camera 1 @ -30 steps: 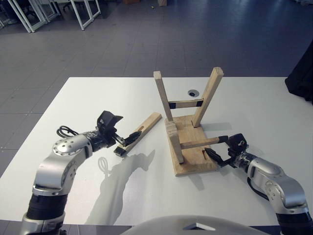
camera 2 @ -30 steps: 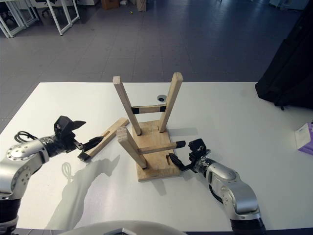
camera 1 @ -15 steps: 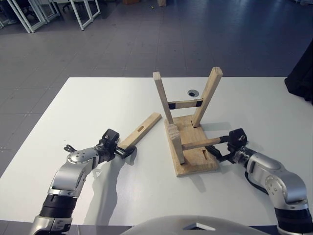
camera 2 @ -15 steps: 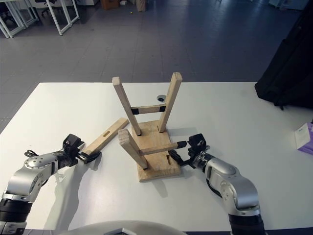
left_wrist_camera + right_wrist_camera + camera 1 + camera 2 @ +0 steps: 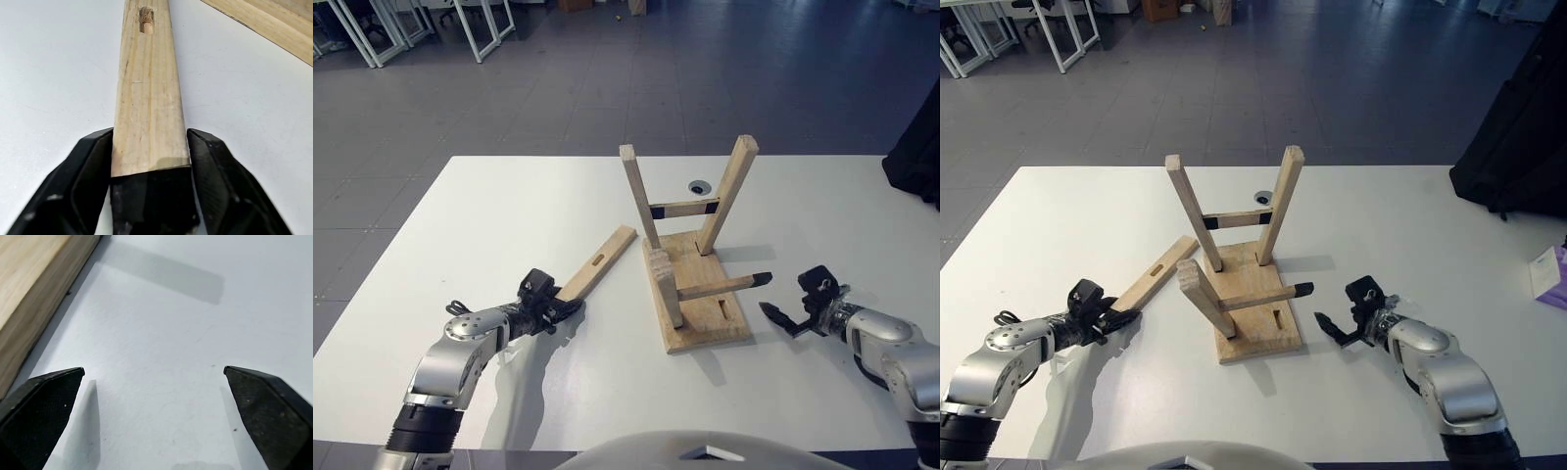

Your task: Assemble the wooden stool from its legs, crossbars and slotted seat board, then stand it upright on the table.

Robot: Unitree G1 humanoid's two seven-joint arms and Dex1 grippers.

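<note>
Left gripper [image 5: 149,143] fingers clamp the dark-capped end of the loose leg [image 5: 597,261], flat on the table [image 5: 509,215]. Right gripper [image 5: 782,319] sits spread, empty, beside the seat board [image 5: 705,315]. Lifting level should keep the grip secure.

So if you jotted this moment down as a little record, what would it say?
Seat board: flat on the table, three legs standing up from it
Crossbars: one joins the far pair, one juts rightward from the near leg
Loose leg: lying on the table, left of the board
Left fingers: closed on the loose leg's near end
Right fingers: open, empty, right of the board
</note>
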